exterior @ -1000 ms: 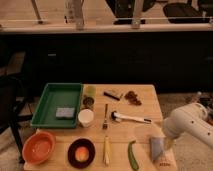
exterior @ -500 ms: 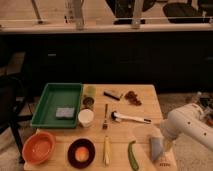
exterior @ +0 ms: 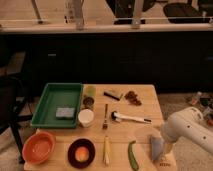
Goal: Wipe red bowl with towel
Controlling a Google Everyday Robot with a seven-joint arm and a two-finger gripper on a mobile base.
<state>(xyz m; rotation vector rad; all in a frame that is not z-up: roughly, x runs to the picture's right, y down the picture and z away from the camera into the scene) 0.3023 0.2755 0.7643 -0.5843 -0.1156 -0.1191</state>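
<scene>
task barely begun. towel (exterior: 156,148) lies on wooden table (exterior: 147,106), near right corner, not lifted. gripper (exterior: 167,148) low just right of it, claw apart, empty. red bowl (exterior: 39,147) near left corner, well apart, unwiped. left: grab towel, carry over, wipe.

The hand (exterior: 167,148) hangs low, pointed downward, fingers spread apart. The white arm (exterior: 189,129) lies above and right of the hand, extending further right.
</scene>
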